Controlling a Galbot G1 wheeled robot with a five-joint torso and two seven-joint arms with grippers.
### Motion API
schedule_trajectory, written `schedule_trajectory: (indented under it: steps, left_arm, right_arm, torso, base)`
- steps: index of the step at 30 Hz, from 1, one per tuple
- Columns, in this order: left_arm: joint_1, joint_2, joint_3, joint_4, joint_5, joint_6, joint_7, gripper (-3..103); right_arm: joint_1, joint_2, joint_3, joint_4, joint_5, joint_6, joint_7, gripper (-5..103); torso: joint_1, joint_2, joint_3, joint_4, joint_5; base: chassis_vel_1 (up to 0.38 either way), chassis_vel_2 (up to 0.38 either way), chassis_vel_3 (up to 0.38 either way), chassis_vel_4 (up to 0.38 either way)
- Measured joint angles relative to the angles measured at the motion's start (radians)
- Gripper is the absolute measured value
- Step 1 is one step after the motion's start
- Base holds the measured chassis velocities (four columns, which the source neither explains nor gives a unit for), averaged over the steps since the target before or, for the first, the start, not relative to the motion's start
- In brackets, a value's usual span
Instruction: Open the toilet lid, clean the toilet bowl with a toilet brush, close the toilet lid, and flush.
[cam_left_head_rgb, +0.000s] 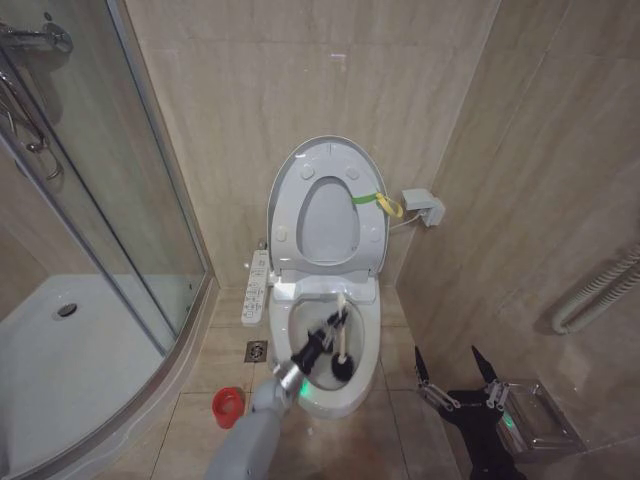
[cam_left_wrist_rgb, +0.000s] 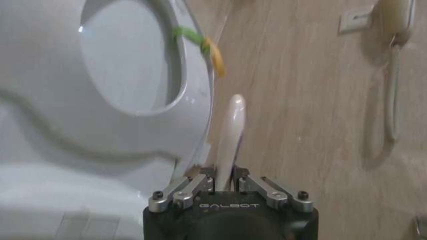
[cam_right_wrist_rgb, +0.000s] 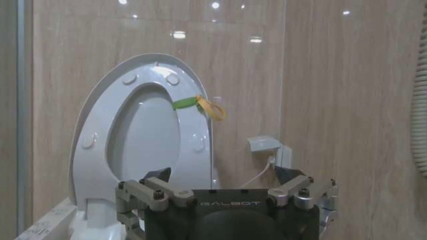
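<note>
**Brush held inside the open bowl**

Nearest the head camera, at the bottom centre of the frame, the grey left arm is seen reaching up toward the toilet, and the left gripper (cam_left_head_rgb: 322, 340) is closed on the thin white handle of the toilet brush (cam_left_head_rgb: 341, 352). In the left wrist view the handle (cam_left_wrist_rgb: 229, 134) is seen clamped between the fingers (cam_left_wrist_rgb: 200, 181), its rounded tip pointing away from the camera. The dark bristle head is lowered into the toilet bowl (cam_left_head_rgb: 366, 330), at the lower centre of the frame. The toilet lid (cam_left_head_rgb: 330, 152) and the seat (cam_left_head_rgb: 372, 232) with its green-yellow tag are raised upright against the wall, at the centre. A red holder (cam_left_head_rgb: 228, 405) is found on the floor tiles at the lower left of the bowl. At the lower right, the right gripper (cam_left_head_rgb: 456, 380) is held open, well apart from the toilet.
</note>
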Motion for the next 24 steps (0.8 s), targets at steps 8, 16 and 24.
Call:
schedule_trajectory:
  steps: [8, 16, 24]
  left_arm:
    - [0.004, 0.032, -0.006, -0.061, -0.019, 0.015, -0.008, 19]
    - [-0.018, 0.037, 0.002, -0.192, -0.054, 0.060, -0.039, 15]
    - [0.002, 0.019, -0.022, -0.024, -0.042, 0.009, 0.007, 15]
  right_arm:
    - [0.000, 0.000, 0.000, 0.000, 0.000, 0.000, 0.000, 100]
    - [0.000, 0.000, 0.000, 0.000, 0.000, 0.000, 0.000, 100]
    - [0.000, 0.000, 0.000, 0.000, 0.000, 0.000, 0.000, 100]
  torso:
    - [0.000, 0.000, 0.001, 0.0005, 0.0003]
    - [0.000, 0.000, 0.001, 0.0001, 0.0001]
    - [0.000, 0.000, 0.000, 0.0005, 0.0001]
  base:
    - [0.000, 0.000, 0.000, 0.000]
    - [0.000, 0.000, 0.000, 0.000]
    - [0.000, 0.000, 0.000, 0.000]
